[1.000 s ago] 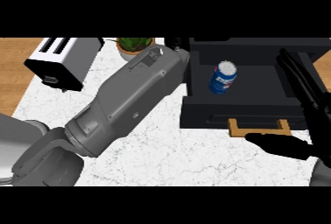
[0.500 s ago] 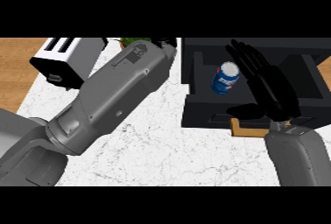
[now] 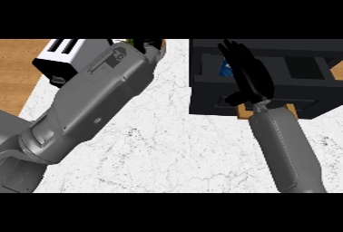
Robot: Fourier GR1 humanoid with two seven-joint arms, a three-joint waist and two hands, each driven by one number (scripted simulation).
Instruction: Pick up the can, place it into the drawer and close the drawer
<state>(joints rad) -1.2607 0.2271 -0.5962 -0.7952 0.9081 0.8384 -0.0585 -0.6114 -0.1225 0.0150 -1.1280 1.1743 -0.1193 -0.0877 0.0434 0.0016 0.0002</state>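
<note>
Blue can (image 3: 226, 68) with a white mark shows only as a small patch inside the open black drawer (image 3: 295, 74) at the upper right of the head view; most of it is hidden behind the black right hand (image 3: 249, 74). That hand reaches over the drawer from the grey right forearm (image 3: 281, 145), its fingers held long and mostly straight, pointing toward the drawer's far side; whether they touch the can cannot be told. The thumb juts to the left near the drawer's front wall. A light wooden handle (image 3: 242, 111) peeks out beneath the drawer's front edge, just beside the wrist.

The grey left forearm (image 3: 87, 108) crosses the white marbled counter (image 3: 181, 149) diagonally from the lower left toward the top. Only a small black part of the left hand is visible, so I cannot tell how its fingers stand. Behind that forearm, at the upper left, sits a black and white toaster (image 3: 59, 56) with two slots, partly over the brown wooden floor (image 3: 17, 72). A bit of green plant (image 3: 137, 43) in an orange pot shows at the top edge
</note>
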